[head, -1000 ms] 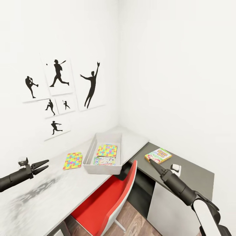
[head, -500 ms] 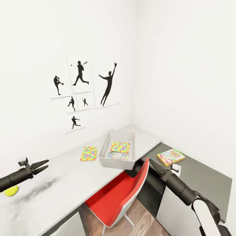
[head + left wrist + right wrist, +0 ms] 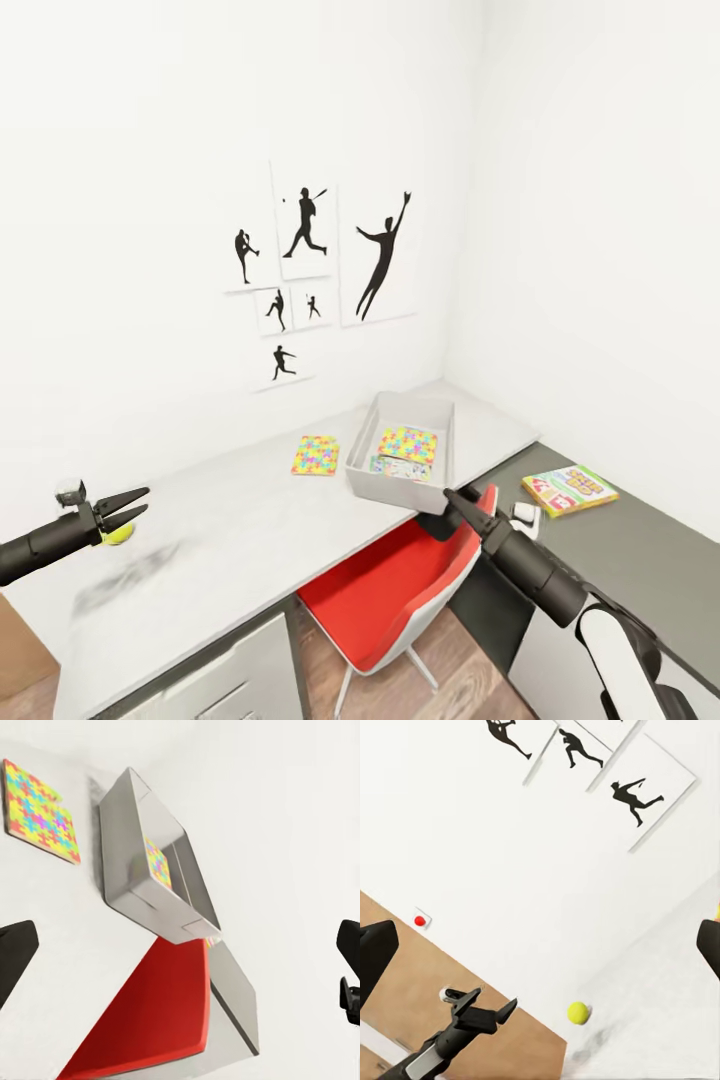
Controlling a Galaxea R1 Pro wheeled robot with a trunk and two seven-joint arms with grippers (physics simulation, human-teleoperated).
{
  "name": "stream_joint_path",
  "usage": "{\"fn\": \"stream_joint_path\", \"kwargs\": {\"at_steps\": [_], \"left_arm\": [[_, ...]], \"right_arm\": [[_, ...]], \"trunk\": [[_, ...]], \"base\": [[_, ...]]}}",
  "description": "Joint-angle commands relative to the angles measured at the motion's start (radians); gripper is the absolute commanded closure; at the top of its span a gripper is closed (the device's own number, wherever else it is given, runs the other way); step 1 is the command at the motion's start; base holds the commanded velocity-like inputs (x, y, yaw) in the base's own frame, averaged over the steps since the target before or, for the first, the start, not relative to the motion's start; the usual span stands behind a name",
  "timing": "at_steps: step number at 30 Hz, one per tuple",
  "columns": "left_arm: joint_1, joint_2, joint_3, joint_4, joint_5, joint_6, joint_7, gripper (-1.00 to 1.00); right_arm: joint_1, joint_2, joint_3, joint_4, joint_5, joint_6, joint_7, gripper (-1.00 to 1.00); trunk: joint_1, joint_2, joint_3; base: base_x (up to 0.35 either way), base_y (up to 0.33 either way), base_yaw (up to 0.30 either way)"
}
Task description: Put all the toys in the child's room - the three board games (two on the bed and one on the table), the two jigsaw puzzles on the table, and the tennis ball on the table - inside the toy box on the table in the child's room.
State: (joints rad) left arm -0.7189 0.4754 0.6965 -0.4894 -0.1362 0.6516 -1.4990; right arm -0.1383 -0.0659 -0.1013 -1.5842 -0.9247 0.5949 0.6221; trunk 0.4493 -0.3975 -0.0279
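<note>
While both arms hang over the near edge of the table (image 3: 230, 520), neither holds anything. Left gripper (image 3: 133, 506) has its fingers spread wide and empty, tips in the air just in front of the tennis ball (image 3: 119, 534), which lies on the table partly hidden behind them; touching or not, cannot tell. From the right wrist view the ball (image 3: 578, 1012) sits clear on the pale top, apart from the left gripper (image 3: 495, 1008). Right gripper (image 3: 452, 497) points toward the toy box; head view shows it as one dark tip over the red chair (image 3: 400, 590), so its opening cannot be told there, but its own wrist camera shows the fingers (image 3: 375, 952) far apart at the frame edges, nothing between.

Toy box (image 3: 385, 470) stands further back on the table, near the corner. Inside lie one jigsaw puzzle (image 3: 408, 443) and a board game (image 3: 398, 467), the latter partly hidden by the near wall of the box, art hard to read. Second jigsaw puzzle (image 3: 316, 454) lies flat just beside the box on its left, apart from it. Yellow-green board game (image 3: 569, 489) lies on the dark cabinet top (image 3: 640, 560) to the right; a small white object (image 3: 524, 514) near it, too small to identify. Silhouette posters (image 3: 320, 270) on the far wall.
</note>
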Motion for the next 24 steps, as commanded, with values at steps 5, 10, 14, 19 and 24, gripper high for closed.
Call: {"fn": "stream_joint_path", "kwargs": {"at_steps": [5,10,14,19,24], "left_arm": [[-0.002,0.0,0.006,0.0,-0.011,0.011,-0.007,-1.0],[-0.002,0.0,0.006,0.0,-0.011,0.011,-0.007,-1.0],[-0.002,-0.001,0.006,0.0,-0.011,0.011,-0.006,-1.0],[-0.002,-0.001,0.006,0.0,-0.011,0.011,-0.006,-1.0],[-0.002,0.0,0.006,0.0,-0.011,0.011,-0.007,-1.0]], "right_arm": [[-0.001,0.0,0.001,0.0,-0.006,0.008,-0.011,-1.0],[-0.001,0.0,0.001,0.0,-0.006,0.008,-0.013,-1.0],[0.0,0.0,0.002,0.0,-0.006,0.008,-0.013,-1.0],[-0.001,0.0,0.003,0.0,-0.006,0.008,-0.013,-1.0],[-0.002,0.0,0.006,0.0,-0.006,0.008,-0.014,-1.0]], "trunk": [[0.001,-0.002,-0.004],[0.001,-0.002,-0.006],[0.001,-0.002,-0.008],[0.001,-0.002,-0.009],[0.001,-0.002,-0.011]], "base": [[-0.072,0.025,0.288],[-0.117,0.09,0.289],[-0.053,0.124,0.288],[-0.012,0.05,0.288],[-0.031,0.14,0.288]]}}
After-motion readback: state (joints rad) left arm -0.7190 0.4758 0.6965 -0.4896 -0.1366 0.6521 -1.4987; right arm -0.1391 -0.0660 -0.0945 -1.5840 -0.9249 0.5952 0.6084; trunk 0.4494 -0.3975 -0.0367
